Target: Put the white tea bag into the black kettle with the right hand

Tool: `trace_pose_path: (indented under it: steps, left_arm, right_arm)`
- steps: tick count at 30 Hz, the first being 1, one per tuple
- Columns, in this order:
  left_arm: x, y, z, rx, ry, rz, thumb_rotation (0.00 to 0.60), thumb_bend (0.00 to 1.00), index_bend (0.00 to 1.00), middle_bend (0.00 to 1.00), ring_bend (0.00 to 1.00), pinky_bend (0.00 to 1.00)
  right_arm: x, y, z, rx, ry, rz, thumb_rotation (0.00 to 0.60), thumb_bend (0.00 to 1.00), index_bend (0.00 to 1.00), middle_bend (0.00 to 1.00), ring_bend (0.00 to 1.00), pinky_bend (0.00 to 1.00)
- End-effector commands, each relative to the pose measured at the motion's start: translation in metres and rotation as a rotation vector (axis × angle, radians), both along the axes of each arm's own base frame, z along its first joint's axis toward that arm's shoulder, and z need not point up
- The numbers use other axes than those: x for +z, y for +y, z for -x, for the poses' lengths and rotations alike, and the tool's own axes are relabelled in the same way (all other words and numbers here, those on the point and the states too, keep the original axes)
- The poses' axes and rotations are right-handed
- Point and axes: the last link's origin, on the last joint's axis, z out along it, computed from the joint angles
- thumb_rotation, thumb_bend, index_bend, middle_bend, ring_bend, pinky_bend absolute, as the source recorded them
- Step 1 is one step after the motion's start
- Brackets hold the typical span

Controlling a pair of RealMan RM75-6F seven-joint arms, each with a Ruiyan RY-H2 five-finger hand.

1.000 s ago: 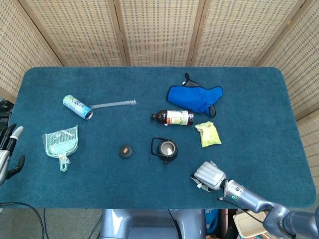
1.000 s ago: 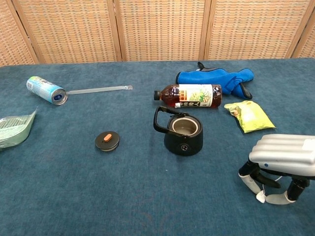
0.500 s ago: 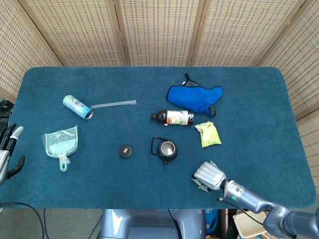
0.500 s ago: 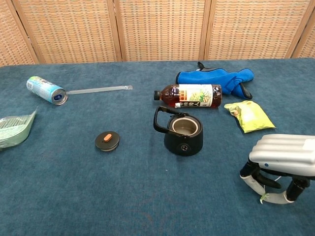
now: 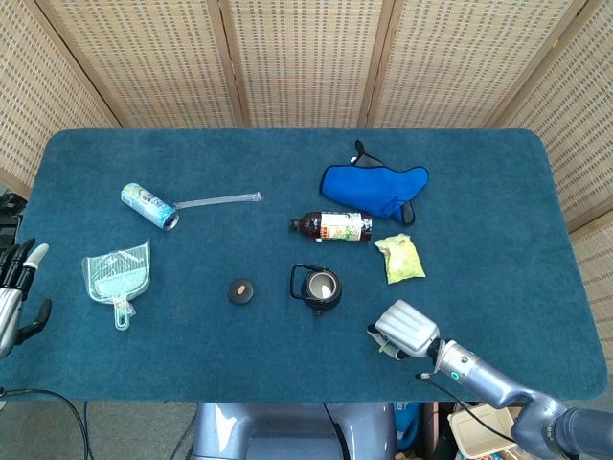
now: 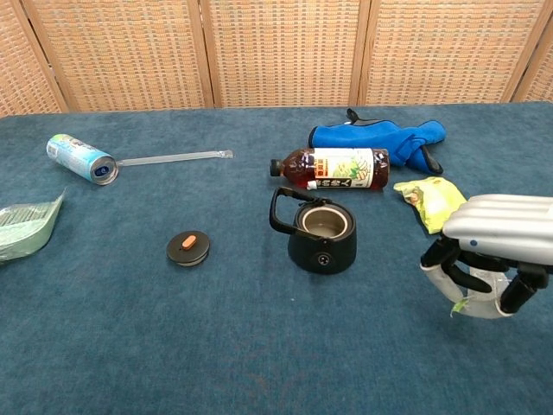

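The right hand [image 6: 491,264] is lifting off the table, fingers curled around the white tea bag [image 6: 473,304], now clear of the cloth; the open black kettle [image 6: 323,236] is waiting nearby.

Staged test setup: blue-carpeted table [image 5: 498,192], woven wicker screens [image 5: 306,57] behind, scattered household items.

Right hand [image 6: 492,259]: silver ribbed back, black fingers, white pads; grey arm, green wrist light.
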Motion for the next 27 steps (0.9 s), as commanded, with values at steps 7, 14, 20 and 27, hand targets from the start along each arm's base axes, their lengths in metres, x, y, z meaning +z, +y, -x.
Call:
trace_pose_path:
  steps: [7,14,20,27]
  left_arm:
    - [-0.006,0.001,-0.001,-0.006,0.008,0.015,0.6,0.48,0.03,0.0,0.0,0.0]
    - [-0.014,-0.003,-0.004,-0.016,-0.007,0.044,0.6,0.48,0.03,0.0,0.0,0.0]
    - [-0.014,-0.004,-0.005,-0.02,-0.011,0.042,0.6,0.48,0.03,0.0,0.0,0.0]
    - [-0.015,-0.007,-0.005,-0.02,-0.016,0.046,0.6,0.48,0.03,0.0,0.0,0.0]
  right_arm:
    - [0.035,-0.014,-0.02,-0.029,-0.116,0.079,0.6,0.52,0.66,0.82,0.83,0.86]
    - [0.059,-0.025,-0.041,-0.086,-0.25,0.092,0.6,0.52,0.67,0.82,0.83,0.86]
    - [0.07,-0.03,-0.054,-0.094,-0.304,0.083,0.6,0.52,0.67,0.82,0.83,0.86]
    - [0.078,-0.034,-0.066,-0.108,-0.351,0.063,0.6,0.52,0.67,0.82,0.83,0.86]
